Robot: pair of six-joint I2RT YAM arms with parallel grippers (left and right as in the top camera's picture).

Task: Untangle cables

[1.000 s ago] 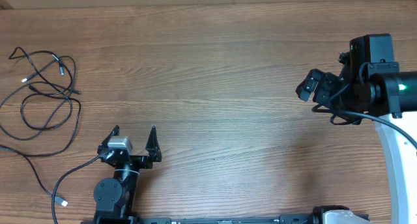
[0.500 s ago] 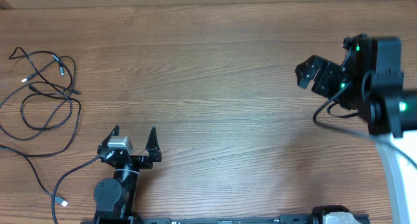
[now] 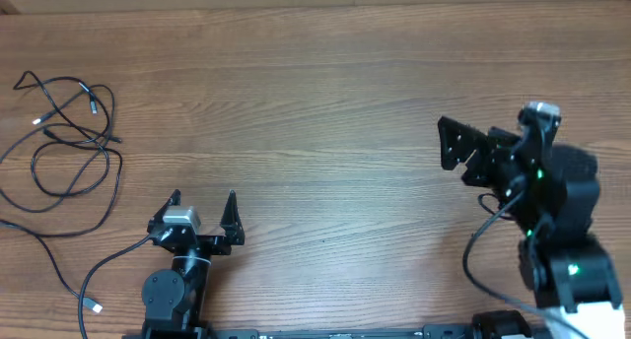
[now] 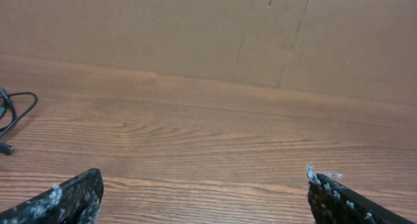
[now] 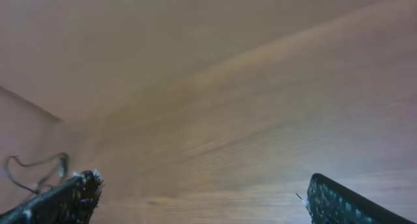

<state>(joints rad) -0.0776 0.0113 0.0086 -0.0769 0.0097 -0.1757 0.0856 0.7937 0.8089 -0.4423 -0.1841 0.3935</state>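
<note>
Nearest you, your left gripper sits low by the front edge of the table, its jaws spread wide and holding nothing. Farther out on the other side, your right gripper hangs over the wood, its jaws just as far apart and empty. The cables lie at the far left of the table in a loose tangle of black loops with small plug ends, well apart from both grippers. One strand trails back toward the near edge.
</note>
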